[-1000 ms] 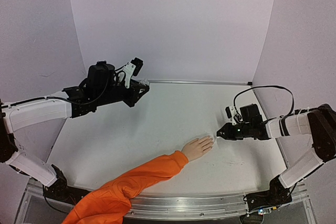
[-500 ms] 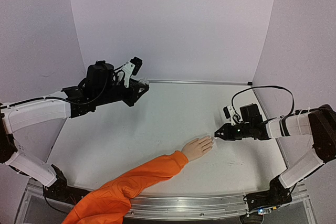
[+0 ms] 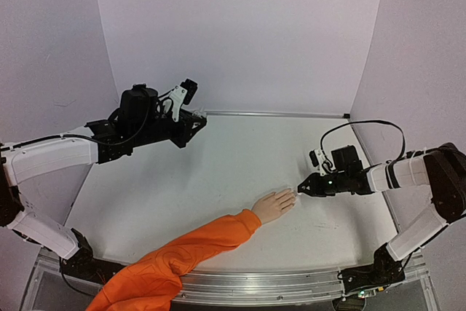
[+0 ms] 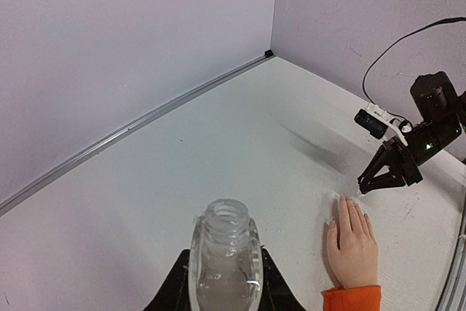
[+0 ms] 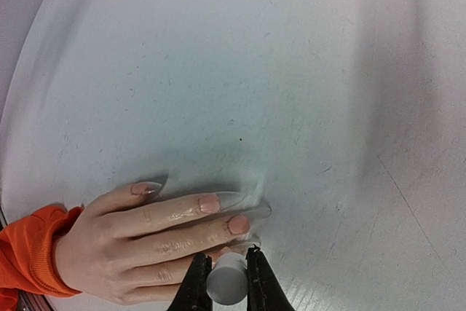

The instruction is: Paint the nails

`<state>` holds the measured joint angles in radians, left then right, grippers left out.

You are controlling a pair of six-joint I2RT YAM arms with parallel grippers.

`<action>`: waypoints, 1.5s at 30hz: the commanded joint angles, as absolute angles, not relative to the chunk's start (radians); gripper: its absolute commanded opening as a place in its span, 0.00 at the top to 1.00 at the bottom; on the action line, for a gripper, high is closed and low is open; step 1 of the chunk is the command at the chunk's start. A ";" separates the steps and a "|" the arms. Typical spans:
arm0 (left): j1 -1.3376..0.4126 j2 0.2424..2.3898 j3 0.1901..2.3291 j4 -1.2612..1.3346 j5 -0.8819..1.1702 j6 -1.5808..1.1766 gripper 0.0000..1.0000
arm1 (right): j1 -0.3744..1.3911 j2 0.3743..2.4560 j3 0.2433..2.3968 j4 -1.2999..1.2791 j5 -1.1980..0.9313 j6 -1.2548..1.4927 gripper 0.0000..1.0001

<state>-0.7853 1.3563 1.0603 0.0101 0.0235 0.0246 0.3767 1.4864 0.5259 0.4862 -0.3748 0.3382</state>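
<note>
Right fingers [image 3: 300, 189] nearer nails [image 5: 210, 203], nail tips rightward.

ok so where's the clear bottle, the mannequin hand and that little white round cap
clear bottle [image 4: 224, 271], left wrist view, on its glass body below the open neck
mannequin hand [image 5: 138, 242], right wrist view, on the back of the hand
white cap [image 5: 226, 285], right wrist view, on its round end face
</note>
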 commanded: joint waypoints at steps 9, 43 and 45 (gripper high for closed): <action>-0.780 1.322 1.092 0.070 0.019 0.026 1.00 | 0.384 1.503 0.563 0.482 -0.339 0.349 1.00; -0.778 1.326 1.094 0.070 0.023 0.032 1.00 | 0.385 1.453 0.556 0.479 -0.271 0.378 1.00; -0.778 1.323 1.094 0.070 0.024 0.031 1.00 | 0.385 1.420 0.545 0.480 -0.301 0.363 1.00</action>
